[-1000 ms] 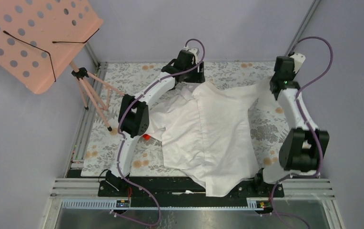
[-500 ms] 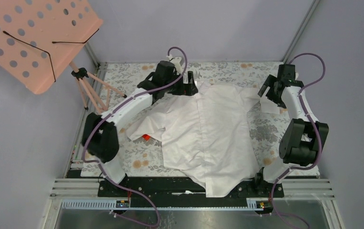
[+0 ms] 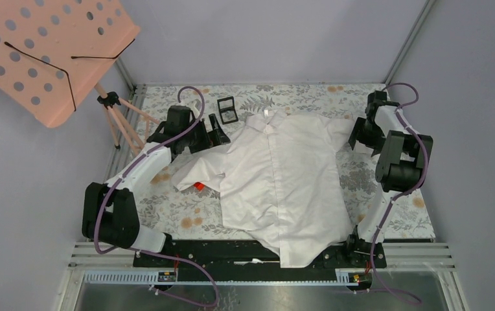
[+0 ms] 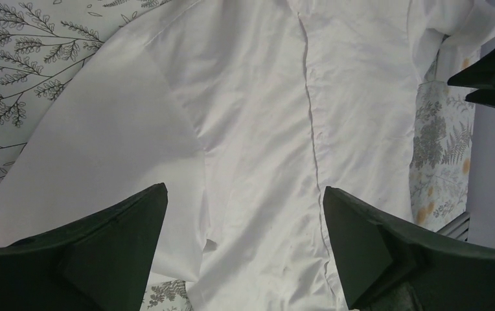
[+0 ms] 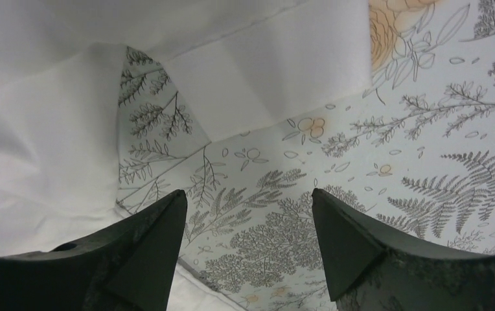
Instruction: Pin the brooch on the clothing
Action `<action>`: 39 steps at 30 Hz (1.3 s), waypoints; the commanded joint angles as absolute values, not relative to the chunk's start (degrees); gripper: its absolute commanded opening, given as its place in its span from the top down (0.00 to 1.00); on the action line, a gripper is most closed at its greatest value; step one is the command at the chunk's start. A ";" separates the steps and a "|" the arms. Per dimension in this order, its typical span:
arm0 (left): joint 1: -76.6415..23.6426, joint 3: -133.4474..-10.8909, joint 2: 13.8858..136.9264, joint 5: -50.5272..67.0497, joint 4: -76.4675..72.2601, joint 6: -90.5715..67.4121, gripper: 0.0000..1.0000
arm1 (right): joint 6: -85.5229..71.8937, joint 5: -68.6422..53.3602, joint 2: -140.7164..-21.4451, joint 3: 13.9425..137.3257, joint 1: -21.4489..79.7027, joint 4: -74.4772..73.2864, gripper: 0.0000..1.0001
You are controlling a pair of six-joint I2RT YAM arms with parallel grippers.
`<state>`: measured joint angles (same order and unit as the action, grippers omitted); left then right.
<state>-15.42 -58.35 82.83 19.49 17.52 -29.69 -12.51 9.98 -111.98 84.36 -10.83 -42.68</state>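
While the shirt lies spread out, left gripper gapes empty above it; right gripper wide, empty, shirt just ahead.

White links, black joints, seemingly purple cables
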 commanded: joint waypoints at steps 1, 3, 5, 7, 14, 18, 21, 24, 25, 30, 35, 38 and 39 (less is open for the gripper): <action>-14.08 -57.86 78.85 22.33 14.57 -30.41 0.01 | -10.62 9.86 -116.20 91.66 -10.72 -47.94 0.24; -13.85 -57.52 79.14 21.19 14.48 -30.37 0.01 | -10.50 9.23 -118.06 93.70 -10.72 -49.24 0.27; -13.80 -57.12 80.02 20.23 13.93 -31.02 0.01 | -10.58 9.07 -118.87 94.49 -10.72 -49.30 0.28; -13.80 -56.69 81.11 19.42 12.92 -31.51 0.01 | -10.39 8.85 -119.55 95.25 -10.72 -49.27 0.28; -14.55 -58.25 86.05 11.86 12.80 -30.73 0.01 | -10.16 6.64 -122.35 98.12 -10.72 -51.00 0.35; -17.36 -61.20 91.19 10.03 12.75 -29.68 0.02 | -10.29 5.05 -122.30 98.12 -10.72 -51.00 0.34; -19.72 -64.78 95.33 8.76 13.65 -28.81 0.04 | -10.39 3.73 -121.55 97.38 -10.72 -50.98 0.33; -21.29 -66.91 98.58 6.43 13.75 -27.52 0.05 | -10.38 3.57 -120.74 96.59 -10.72 -50.89 0.30; -21.67 -67.59 99.66 5.65 14.13 -27.05 0.06 | -10.37 3.56 -120.62 96.44 -10.72 -50.97 0.26; -22.15 -67.77 104.46 6.15 13.29 -26.50 0.25 | -11.31 1.57 -118.34 93.82 -10.71 -50.29 0.18; -21.13 -65.65 105.28 6.76 12.56 -27.07 0.66 | -12.11 0.25 -114.05 90.23 -10.71 -49.01 0.19; -19.40 -63.02 102.32 5.91 11.96 -27.42 0.90 | -12.39 0.17 -111.36 87.69 -10.67 -47.82 0.19; -18.89 -62.23 101.04 5.19 12.03 -27.34 0.96 | -12.73 0.18 -110.59 86.91 -10.64 -47.43 0.19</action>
<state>-21.12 -64.51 105.69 7.40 14.48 -27.33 -11.44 1.74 -116.95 88.79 -10.83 -48.60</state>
